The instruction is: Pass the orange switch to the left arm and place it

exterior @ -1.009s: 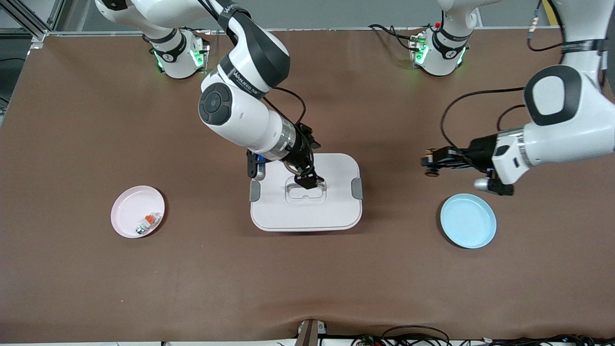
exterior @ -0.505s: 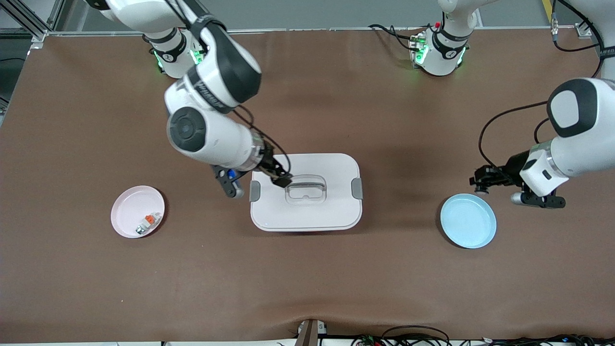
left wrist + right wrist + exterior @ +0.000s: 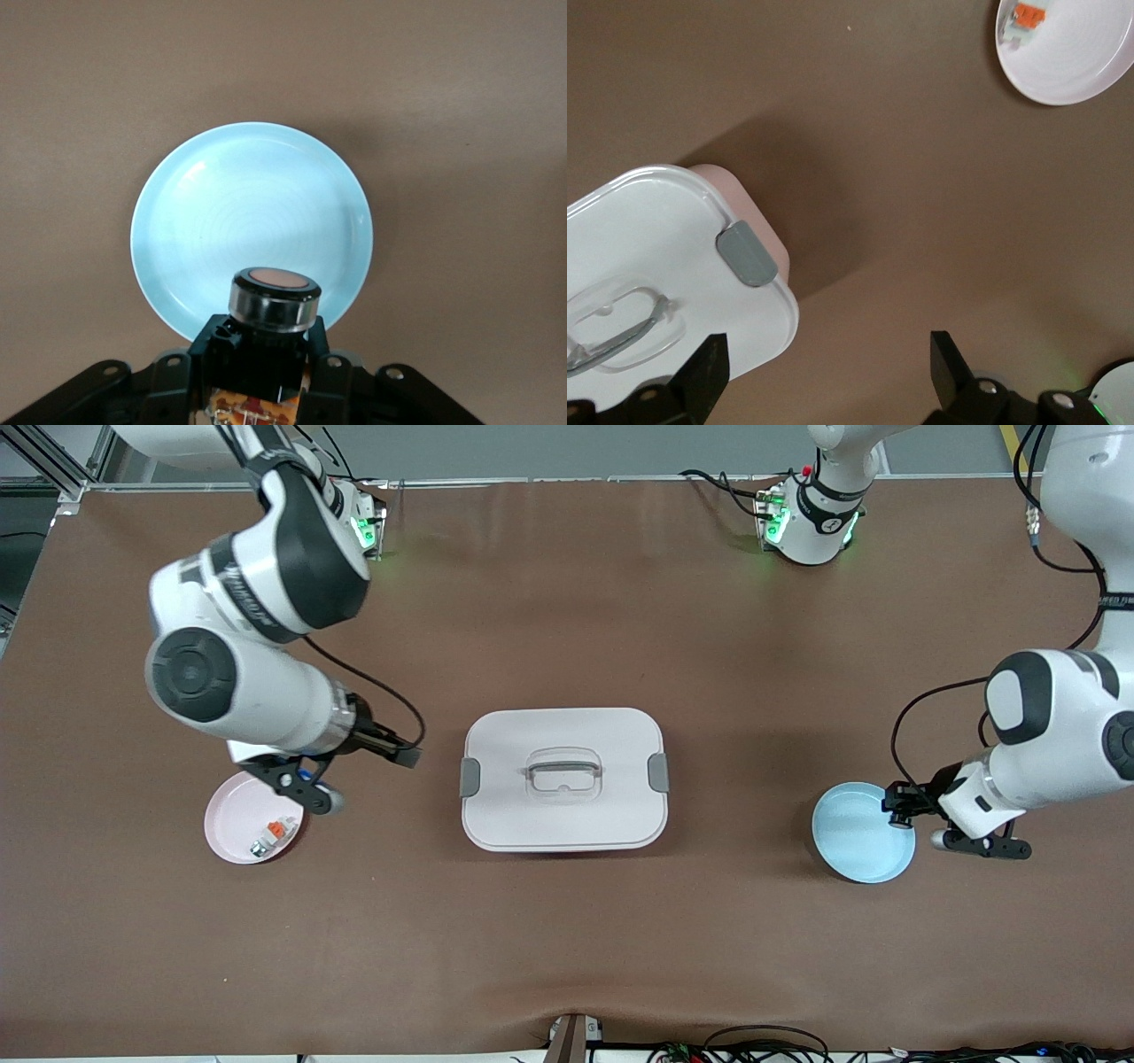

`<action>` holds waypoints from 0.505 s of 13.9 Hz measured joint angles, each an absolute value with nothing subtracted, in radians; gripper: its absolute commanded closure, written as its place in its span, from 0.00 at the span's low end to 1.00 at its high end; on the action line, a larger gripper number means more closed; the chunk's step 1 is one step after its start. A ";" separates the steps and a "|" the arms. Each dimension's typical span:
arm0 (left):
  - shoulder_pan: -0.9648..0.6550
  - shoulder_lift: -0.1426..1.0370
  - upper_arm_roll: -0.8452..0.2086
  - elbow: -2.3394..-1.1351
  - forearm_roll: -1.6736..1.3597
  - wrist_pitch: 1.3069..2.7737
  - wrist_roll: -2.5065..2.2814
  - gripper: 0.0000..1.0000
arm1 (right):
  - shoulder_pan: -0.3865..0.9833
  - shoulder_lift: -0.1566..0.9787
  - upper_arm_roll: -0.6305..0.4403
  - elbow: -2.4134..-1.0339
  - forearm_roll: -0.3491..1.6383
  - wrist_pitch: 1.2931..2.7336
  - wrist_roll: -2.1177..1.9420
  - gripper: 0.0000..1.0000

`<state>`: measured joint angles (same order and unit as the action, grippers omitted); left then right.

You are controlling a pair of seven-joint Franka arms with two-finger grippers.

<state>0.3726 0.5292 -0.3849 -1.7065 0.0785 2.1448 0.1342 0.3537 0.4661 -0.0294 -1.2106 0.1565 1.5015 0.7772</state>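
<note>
Holding orange switch (image 3: 274, 297) on its side, button face outward

Surface: brown matte table covering (image 3: 567, 921) | Round pale pink plate (image 3: 237, 815) toward the right arm's end, holding a small white-and-grey part with an orange tab (image 3: 273, 835) near its rim | Round light blue plate (image 3: 855, 837) toward the left arm's end, nothing lying in it | Black cables (image 3: 762, 1045) along the table's near edge

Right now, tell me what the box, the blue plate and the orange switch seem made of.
Large white rounded box: likely matte plastic, with grey moulded latches. Round light-blue plate: glossy, faint concentric rings; plastic or glazed ceramic, unclear. Small black cylindrical orange switch: dark plastic-looking body, shiny ring around its pinkish-grey face.
</note>
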 measured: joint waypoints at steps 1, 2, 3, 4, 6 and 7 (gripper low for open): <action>0.369 0.560 -0.385 -1.693 0.105 2.155 0.134 0.80 | 0.320 0.450 -0.030 -1.225 0.154 1.499 0.703 0.00; 0.367 0.589 -0.385 -1.679 0.127 2.167 0.130 0.65 | 0.283 0.435 -0.031 -1.242 0.154 1.497 0.628 0.00; 0.365 0.616 -0.385 -1.664 0.141 2.175 0.123 0.37 | 0.247 0.419 -0.032 -1.261 0.152 1.496 0.558 0.00; 0.364 0.639 -0.386 -1.649 0.145 2.179 0.111 0.00 | 0.210 0.404 -0.032 -1.278 0.149 1.495 0.487 0.00; 0.361 0.670 -0.387 -1.628 0.147 2.193 0.081 0.00 | 0.145 0.386 -0.033 -1.297 0.136 1.496 0.365 0.00; 0.355 0.677 -0.387 -1.623 0.147 2.203 0.067 0.00 | 0.121 0.380 -0.032 -1.301 0.118 1.497 0.313 0.00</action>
